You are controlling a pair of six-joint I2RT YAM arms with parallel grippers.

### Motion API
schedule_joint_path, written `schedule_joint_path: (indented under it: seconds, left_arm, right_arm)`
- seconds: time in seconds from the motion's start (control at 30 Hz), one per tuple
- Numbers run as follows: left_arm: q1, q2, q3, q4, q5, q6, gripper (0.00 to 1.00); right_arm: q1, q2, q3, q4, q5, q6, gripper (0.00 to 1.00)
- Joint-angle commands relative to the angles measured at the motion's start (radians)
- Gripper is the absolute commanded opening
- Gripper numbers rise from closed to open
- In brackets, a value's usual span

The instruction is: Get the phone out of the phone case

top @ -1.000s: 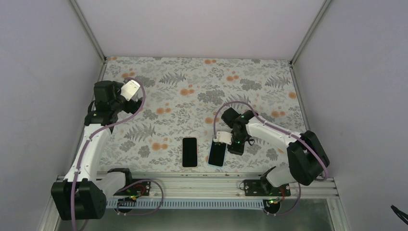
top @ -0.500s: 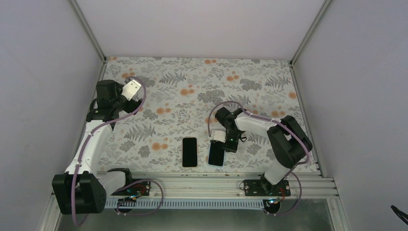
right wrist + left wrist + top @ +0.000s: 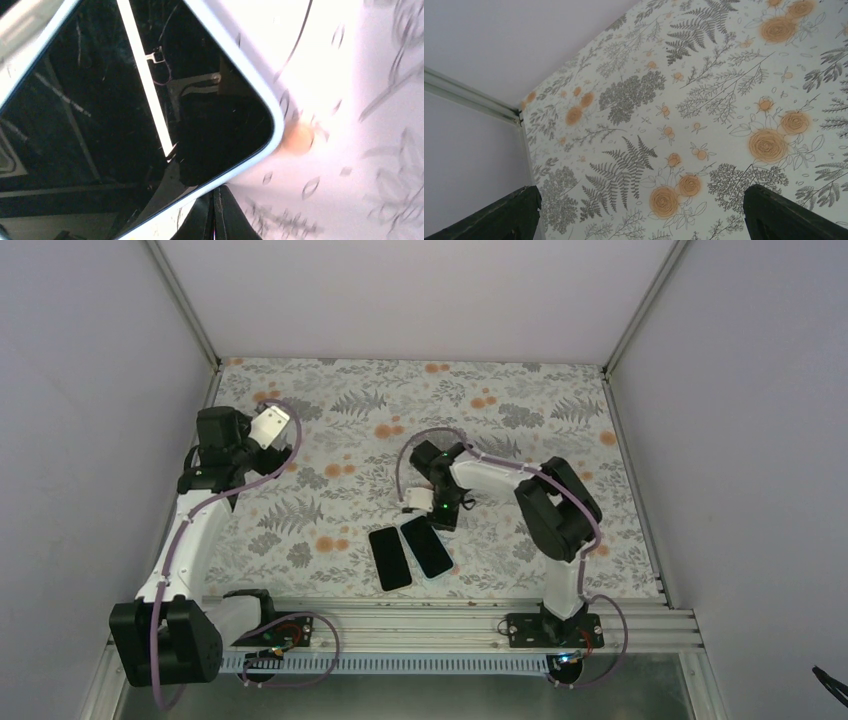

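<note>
Two flat black slabs lie side by side near the table's front edge. The right one (image 3: 427, 547) has a pale rim and fills the right wrist view (image 3: 125, 100) as a glossy black screen in a light rim. The left one (image 3: 390, 558) is plain black and touches it. I cannot tell which is the phone and which the case. My right gripper (image 3: 437, 508) is shut and empty, its fingers (image 3: 227, 215) pressed against the pale rim's far end. My left gripper (image 3: 641, 210) is open and empty, raised at the far left (image 3: 250, 432).
The floral table cover (image 3: 520, 390) runs to the grey walls. A metal rail (image 3: 420, 620) lines the front edge. The left wrist view shows the back left corner post (image 3: 469, 97).
My right gripper swept left and toward the back, pushing the pale-rimmed slab left and turning it. That slab now touches the plain black one, which also turned. The left arm barely moved.
</note>
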Motion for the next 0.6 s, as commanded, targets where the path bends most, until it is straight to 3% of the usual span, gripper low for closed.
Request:
schedule_joint_path:
  seconds: [0.0, 0.1, 0.27, 0.4, 0.5, 0.53, 0.57]
  left_arm:
    - [0.02, -0.021, -0.02, 0.014, -0.01, 0.018, 1.0]
    - [0.037, -0.032, -0.028, 0.015, -0.004, 0.022, 1.0]
    - [0.064, -0.046, -0.034, 0.015, 0.014, 0.026, 1.0]
    - [0.068, -0.04, -0.027, 0.01, 0.025, 0.019, 1.0]
    - [0.07, -0.031, -0.016, 0.008, 0.035, 0.011, 1.0]
    - [0.071, -0.029, -0.013, 0.007, 0.039, 0.008, 1.0]
    - [0.07, -0.028, -0.01, 0.007, 0.043, 0.006, 1.0]
  right_arm:
    - [0.078, 0.12, 0.075, 0.112, 0.034, 0.041, 0.04]
    - [0.078, 0.136, 0.107, 0.159, 0.127, 0.096, 0.04]
    - [0.017, 0.021, 0.08, 0.231, 0.199, 0.143, 0.06]
    - [0.003, -0.058, 0.077, 0.123, 0.114, 0.171, 0.39]
    - [0.011, -0.081, 0.071, -0.005, -0.032, 0.183, 0.71]
    - [0.02, -0.092, 0.059, -0.025, -0.068, 0.182, 0.89]
    - [0.034, -0.103, 0.042, -0.038, -0.091, 0.18, 0.98]
